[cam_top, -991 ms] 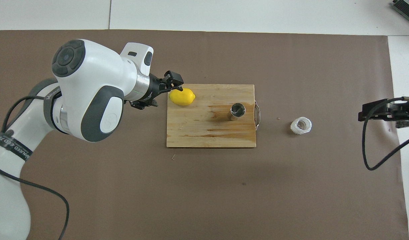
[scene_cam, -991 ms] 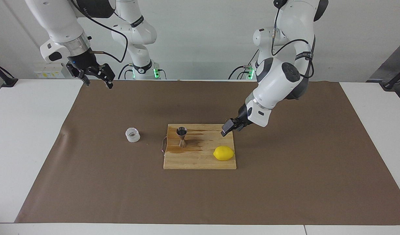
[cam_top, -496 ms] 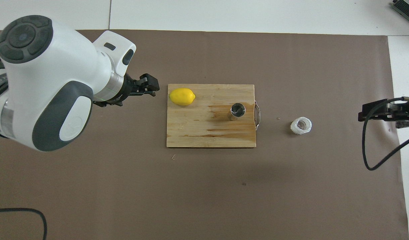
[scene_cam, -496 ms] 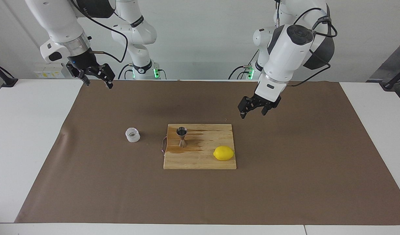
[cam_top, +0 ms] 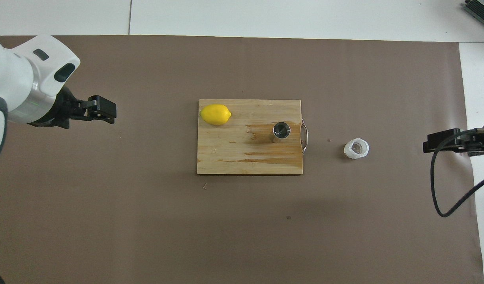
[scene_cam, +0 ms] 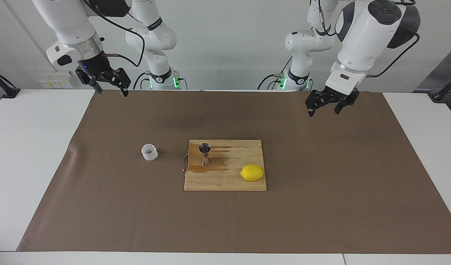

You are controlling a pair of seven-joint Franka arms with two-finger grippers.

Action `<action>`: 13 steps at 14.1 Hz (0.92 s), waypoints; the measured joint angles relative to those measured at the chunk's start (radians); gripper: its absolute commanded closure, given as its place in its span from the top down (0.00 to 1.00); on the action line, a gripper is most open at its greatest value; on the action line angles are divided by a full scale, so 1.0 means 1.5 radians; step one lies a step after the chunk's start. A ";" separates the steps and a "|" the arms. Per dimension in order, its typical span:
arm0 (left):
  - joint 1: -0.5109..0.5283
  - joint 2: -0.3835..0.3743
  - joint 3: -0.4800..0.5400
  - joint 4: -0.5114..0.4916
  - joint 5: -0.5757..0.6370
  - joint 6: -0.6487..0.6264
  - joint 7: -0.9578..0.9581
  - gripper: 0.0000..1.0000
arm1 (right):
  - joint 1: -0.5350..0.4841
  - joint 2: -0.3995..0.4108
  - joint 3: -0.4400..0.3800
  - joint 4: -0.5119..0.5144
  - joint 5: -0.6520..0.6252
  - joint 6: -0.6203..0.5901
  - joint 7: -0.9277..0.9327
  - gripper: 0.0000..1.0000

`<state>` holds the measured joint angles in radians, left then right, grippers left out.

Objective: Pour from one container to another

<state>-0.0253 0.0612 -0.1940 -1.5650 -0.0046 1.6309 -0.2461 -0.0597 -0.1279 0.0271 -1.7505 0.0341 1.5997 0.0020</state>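
The translucent ribbed plastic cup stands upright on the brown mat, beside the cutting board toward the right arm's end; it also shows in the overhead view. The steel hourglass jigger stands upright on the wooden board at the edge closest to the cup, also seen from overhead. My left gripper is open and empty, raised over the mat toward the left arm's end. My right gripper is open and empty, raised over the mat's edge at the right arm's end.
A yellow lemon lies on the wooden cutting board at the corner toward the left arm's end. The board has dark wet stains around the jigger and a small metal handle on the cup's side. White table surrounds the mat.
My left gripper has lifted away from over the board next to the lemon and swung up toward its own end of the table. The right gripper has barely moved.
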 measured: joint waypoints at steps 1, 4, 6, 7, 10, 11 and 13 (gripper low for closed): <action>-0.015 0.000 0.028 -0.002 0.000 0.000 0.023 1.00 | -0.001 -0.005 -0.001 -0.024 0.000 0.035 -0.050 1.00; -0.025 -0.001 0.055 -0.012 0.000 -0.004 0.065 1.00 | -0.009 -0.013 -0.002 -0.107 0.007 0.126 -0.260 1.00; -0.021 -0.005 0.061 -0.025 0.000 -0.006 0.095 1.00 | -0.029 -0.013 -0.004 -0.153 0.039 0.151 -0.440 1.00; -0.014 -0.010 0.064 -0.034 0.000 -0.007 0.108 1.00 | -0.044 -0.009 -0.005 -0.170 0.054 0.164 -0.537 1.00; -0.003 -0.021 0.073 -0.043 0.000 -0.006 0.117 1.00 | -0.078 0.016 -0.007 -0.184 0.096 0.188 -0.700 1.00; -0.003 -0.024 0.078 -0.042 0.000 -0.005 0.119 1.00 | -0.094 0.034 -0.007 -0.187 0.141 0.197 -0.774 1.00; -0.003 -0.032 0.085 -0.042 0.000 -0.005 0.121 1.00 | -0.126 0.082 -0.007 -0.192 0.220 0.229 -0.923 1.00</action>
<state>-0.0299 0.0138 -0.0672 -1.6274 -0.0045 1.6235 -0.0641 -0.2493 -0.0049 0.0158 -2.0382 0.3646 1.9438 -1.3821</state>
